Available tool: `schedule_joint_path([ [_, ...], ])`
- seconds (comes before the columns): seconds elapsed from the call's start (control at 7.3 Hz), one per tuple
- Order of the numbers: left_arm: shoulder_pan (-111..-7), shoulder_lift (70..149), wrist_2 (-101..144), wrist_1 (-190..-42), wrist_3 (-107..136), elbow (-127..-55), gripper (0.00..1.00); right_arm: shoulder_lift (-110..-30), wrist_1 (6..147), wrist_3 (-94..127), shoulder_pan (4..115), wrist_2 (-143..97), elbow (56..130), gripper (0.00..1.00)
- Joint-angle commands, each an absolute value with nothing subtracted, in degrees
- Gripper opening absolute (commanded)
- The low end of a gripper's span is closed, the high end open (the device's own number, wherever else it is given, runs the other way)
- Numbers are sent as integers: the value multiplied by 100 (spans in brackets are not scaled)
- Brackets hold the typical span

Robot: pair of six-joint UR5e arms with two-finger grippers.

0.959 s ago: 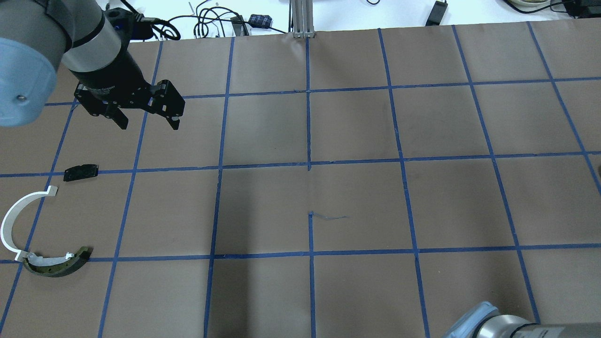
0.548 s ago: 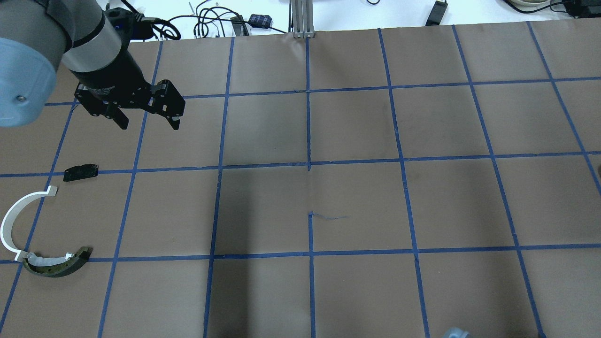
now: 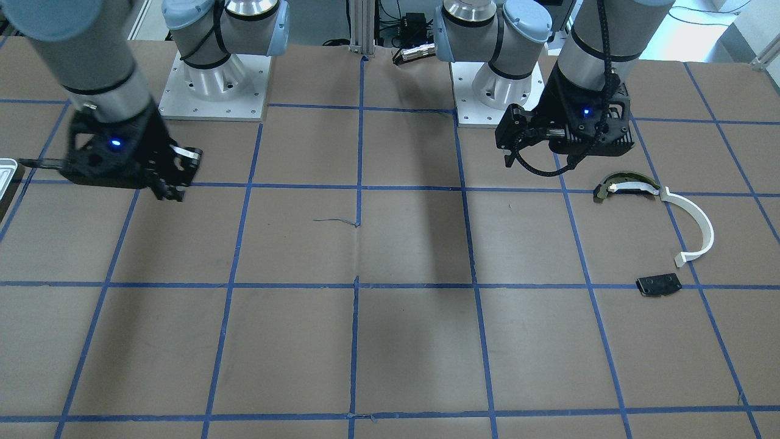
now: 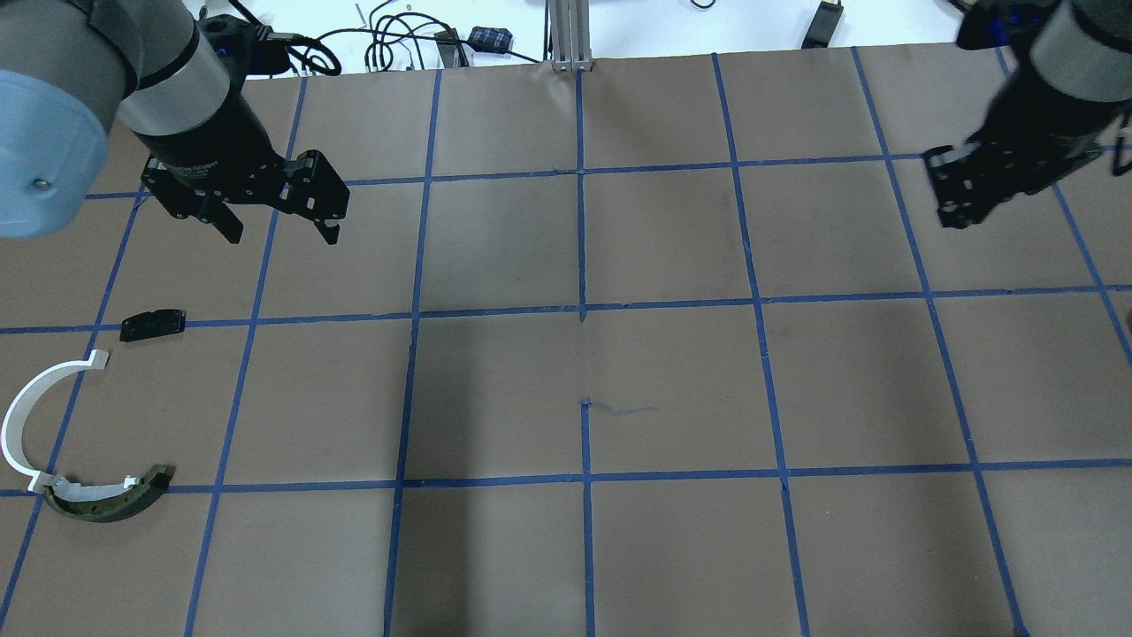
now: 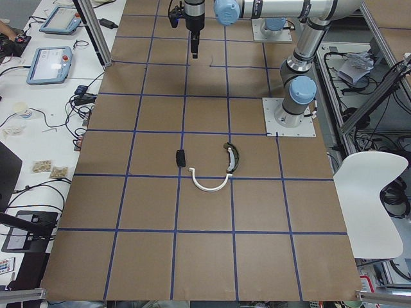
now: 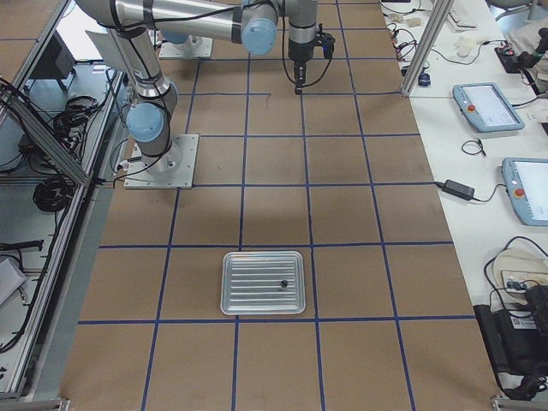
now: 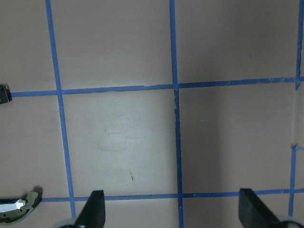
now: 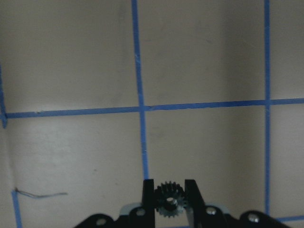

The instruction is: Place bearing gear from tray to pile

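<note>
Near left lies the pile (image 4: 53,483): a dark curved piece with a pale band (image 4: 106,511) touching a white arc strip (image 4: 11,425), and a small flat black plate (image 4: 152,325) just beyond. Farther back, the left gripper (image 4: 281,232) hangs with jaws spread wide (over the blue-taped brown table (image 4: 672,380)). Far right, the right gripper (image 8: 170,190) pinches the small dark toothed bearing gear (image 8: 170,202), well apart from the pile.

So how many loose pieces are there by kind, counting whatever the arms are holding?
Curved pieces: 2, a white arc and a dark curve
Black plate: 1
Gear, gripped by the right gripper: 1
Tray: 1
Dark bit on the tray, too small to name: 1
Total: 6
</note>
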State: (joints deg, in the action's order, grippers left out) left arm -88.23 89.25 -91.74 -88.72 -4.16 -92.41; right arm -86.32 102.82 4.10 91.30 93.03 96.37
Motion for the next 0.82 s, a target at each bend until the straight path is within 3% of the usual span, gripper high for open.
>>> schedule_joint_path([
  [0.0, -8772, 8947, -9184, -8833, -431, -9237, 100, -7520, 11762, 2408, 10419, 9246, 9624, 12],
  [0.27, -8719, 8991, -9211, -8658, -509, -9167, 100, -6657, 12942, 3284, 11089, 9237, 9615, 17],
  [0.55, -8780, 9157, -9141, -8710, -475, -9281, 100, -6531, 12999, 3296, 11136, 9046, 9633, 17],
  [0.68, -8789, 9202, -9115, -8666, -492, -9394, 100, -6469, 13025, 3287, 11144, 9000, 9624, 24],
])
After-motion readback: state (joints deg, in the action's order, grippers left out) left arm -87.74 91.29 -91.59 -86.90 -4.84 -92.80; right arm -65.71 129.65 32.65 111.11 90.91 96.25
